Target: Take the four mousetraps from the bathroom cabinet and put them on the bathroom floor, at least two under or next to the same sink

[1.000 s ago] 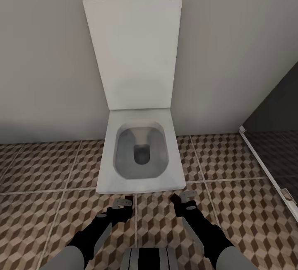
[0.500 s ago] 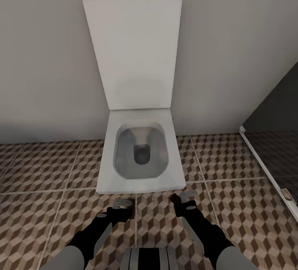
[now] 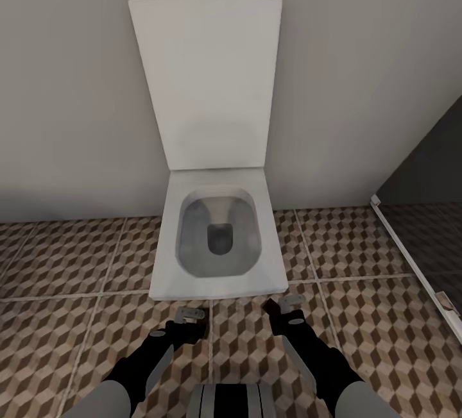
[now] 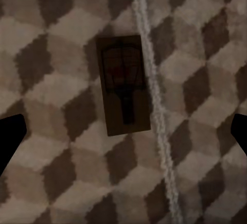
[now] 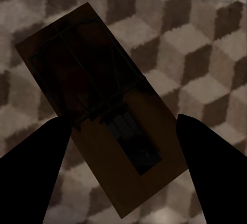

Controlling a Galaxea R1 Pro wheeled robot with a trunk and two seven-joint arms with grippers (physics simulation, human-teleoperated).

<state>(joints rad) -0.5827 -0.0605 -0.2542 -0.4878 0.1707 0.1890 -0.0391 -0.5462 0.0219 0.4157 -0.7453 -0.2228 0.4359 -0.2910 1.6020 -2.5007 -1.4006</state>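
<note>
Both my tools hang over the bathroom floor (image 3: 77, 315), left tool (image 4: 123, 131) open above one mousetrap (image 4: 125, 85), right tool (image 5: 123, 147) holding another mousetrap (image 5: 103, 131); light, stiff boards, so I'd pinch the long edges, clear of the wire.

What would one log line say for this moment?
facing toilet | left pincer open over mousetrap | right pincer closed, mousetrap held between fingers

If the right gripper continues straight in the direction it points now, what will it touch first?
Most likely the bathroom floor: it lies directly ahead, beyond the mousetrap held between the right gripper fingers. How far away it is, I cannot tell.
</note>
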